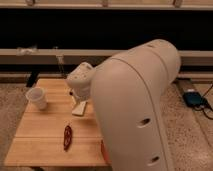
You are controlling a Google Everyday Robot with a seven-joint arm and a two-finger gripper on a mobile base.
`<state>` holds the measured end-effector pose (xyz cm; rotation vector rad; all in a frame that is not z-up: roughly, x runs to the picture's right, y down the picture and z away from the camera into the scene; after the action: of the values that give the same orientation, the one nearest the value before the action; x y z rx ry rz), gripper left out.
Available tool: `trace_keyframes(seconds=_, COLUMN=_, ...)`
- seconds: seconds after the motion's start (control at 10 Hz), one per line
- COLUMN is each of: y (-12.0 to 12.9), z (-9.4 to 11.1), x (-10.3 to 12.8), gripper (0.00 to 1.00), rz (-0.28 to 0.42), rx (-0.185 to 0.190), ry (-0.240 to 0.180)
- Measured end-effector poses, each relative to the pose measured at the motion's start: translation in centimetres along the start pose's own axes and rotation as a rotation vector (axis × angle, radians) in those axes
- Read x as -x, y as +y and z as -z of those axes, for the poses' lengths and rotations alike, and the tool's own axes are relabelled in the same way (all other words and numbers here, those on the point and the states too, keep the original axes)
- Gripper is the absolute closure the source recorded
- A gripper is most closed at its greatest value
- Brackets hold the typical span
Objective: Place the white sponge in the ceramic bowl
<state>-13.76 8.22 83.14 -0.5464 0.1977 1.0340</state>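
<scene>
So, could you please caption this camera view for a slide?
Gripper at the white sponge on the wooden table; the arm hides most of the ceramic bowl.

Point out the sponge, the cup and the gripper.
sponge point(80, 109): camera view, its pale top face.
cup point(37, 98): camera view, its side wall.
gripper point(76, 100): camera view, its tip, just above the sponge.

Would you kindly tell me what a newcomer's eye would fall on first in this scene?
The bulky cream-coloured robot arm fills the right and centre, hiding all but an orange-red sliver of the glossy ceramic bowl at the wooden table's near right edge. Its gripper points down at the small cream-white rectangular sponge mid-table, with a white cup at the left and a dark red elongated object nearer the front.
</scene>
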Motion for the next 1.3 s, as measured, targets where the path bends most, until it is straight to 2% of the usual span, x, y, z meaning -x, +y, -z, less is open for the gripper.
trace_keyframes(seconds=0.2, y=0.1, z=-1.0, x=0.6, gripper=0.20, rz=-0.004, rx=-0.019, ry=0.033)
trace_keyframes(seconds=0.3, y=0.5, z=-2.1, x=1.2, gripper=0.20, rz=-0.007, rx=-0.027, ry=0.064)
trace_keyframes(seconds=0.7, y=0.9, z=-5.2, x=2.0, gripper=0.20, rz=-0.043, rx=-0.015, ry=0.142)
trace_keyframes(seconds=0.9, y=0.9, z=-6.4, x=2.2, gripper=0.20, rz=-0.084, rx=0.015, ry=0.172)
trace_keyframes(seconds=1.0, y=0.5, z=-7.0, x=2.1, gripper=0.20, rz=-0.126, rx=0.039, ry=0.185)
trace_keyframes(seconds=1.3, y=0.6, z=-8.0, x=2.0, gripper=0.20, rz=-0.190, rx=0.073, ry=0.204)
